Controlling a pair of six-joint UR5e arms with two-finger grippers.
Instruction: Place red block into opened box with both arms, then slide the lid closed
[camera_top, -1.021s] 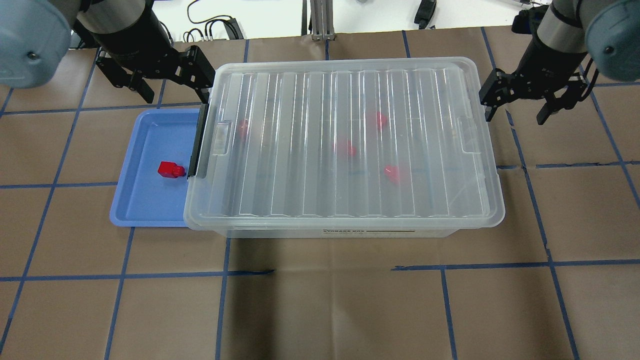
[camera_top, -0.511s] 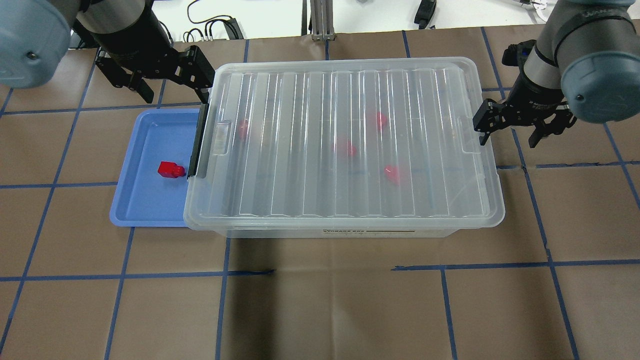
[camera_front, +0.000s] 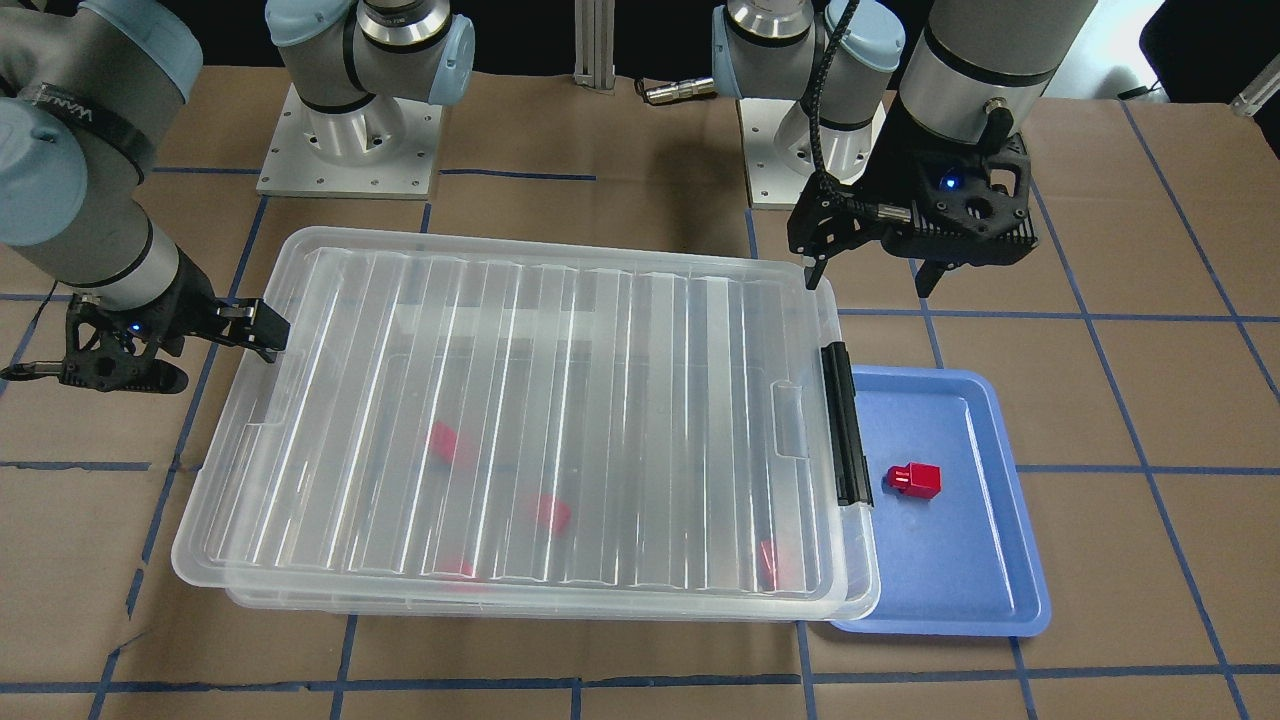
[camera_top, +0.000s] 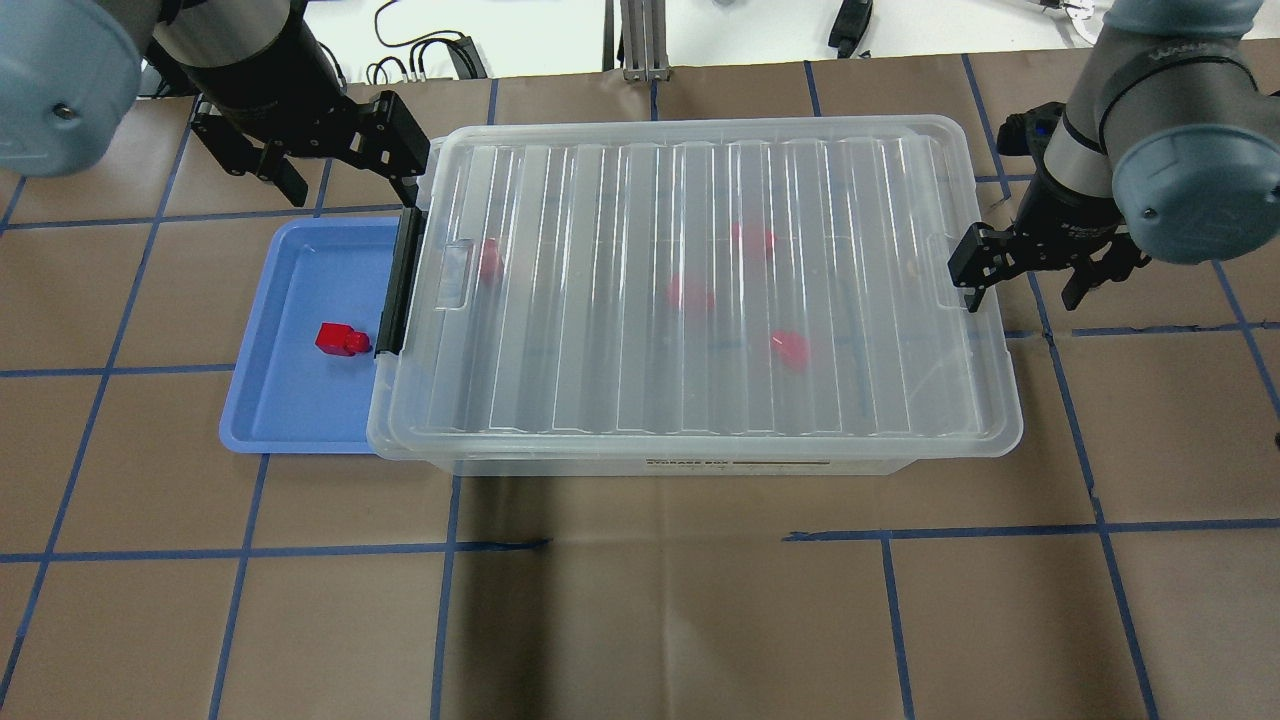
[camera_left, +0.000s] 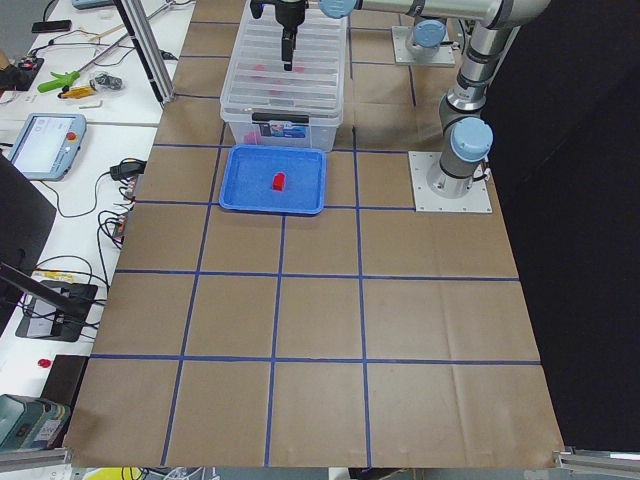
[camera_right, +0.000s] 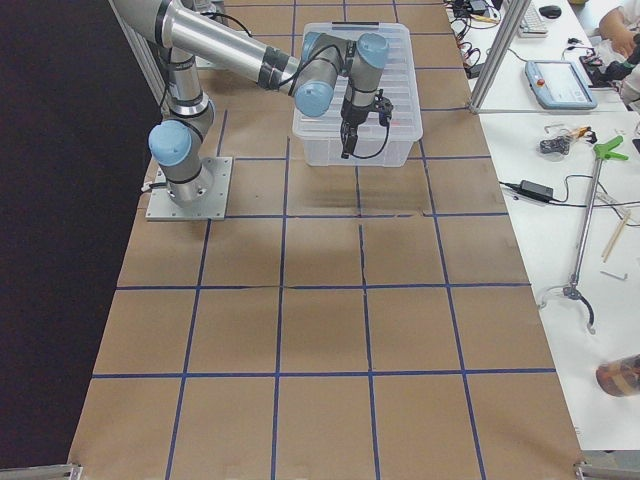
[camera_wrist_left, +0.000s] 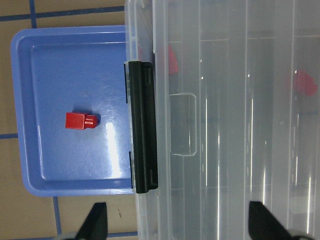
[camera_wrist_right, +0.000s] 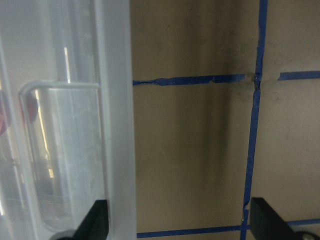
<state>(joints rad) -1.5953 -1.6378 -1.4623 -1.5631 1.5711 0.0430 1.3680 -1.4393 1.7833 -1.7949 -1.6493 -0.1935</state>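
The clear ribbed lid (camera_top: 700, 200) lies on the box (camera_top: 700, 465), shifted slightly right, so the black latch bar (camera_top: 400, 280) at the left end shows. Several red blocks lie blurred under the lid. One red block (camera_top: 340, 339) (camera_wrist_left: 80, 120) lies outside the box in the blue tray (camera_top: 290, 420). My left gripper (camera_top: 348, 180) (camera_front: 868, 272) hovers open over the box's far left corner, holding nothing. My right gripper (camera_top: 1020, 280) (camera_front: 140, 355) is open at the lid's right end. One of its fingers (camera_wrist_right: 95, 222) sits at the lid's handle recess (camera_wrist_right: 65, 150). The other finger is over the table.
Brown paper with blue tape lines (camera_top: 650, 545) covers the table. The blue tray is tucked partly under the box's left end. The arm bases (camera_front: 350, 150) stand behind the box. Cables and a tablet (camera_left: 45, 140) lie on side benches beyond the table ends.
My right gripper has come down and in to the lid's right handle recess. The lid has slid a little to the right. The left gripper has stayed still.
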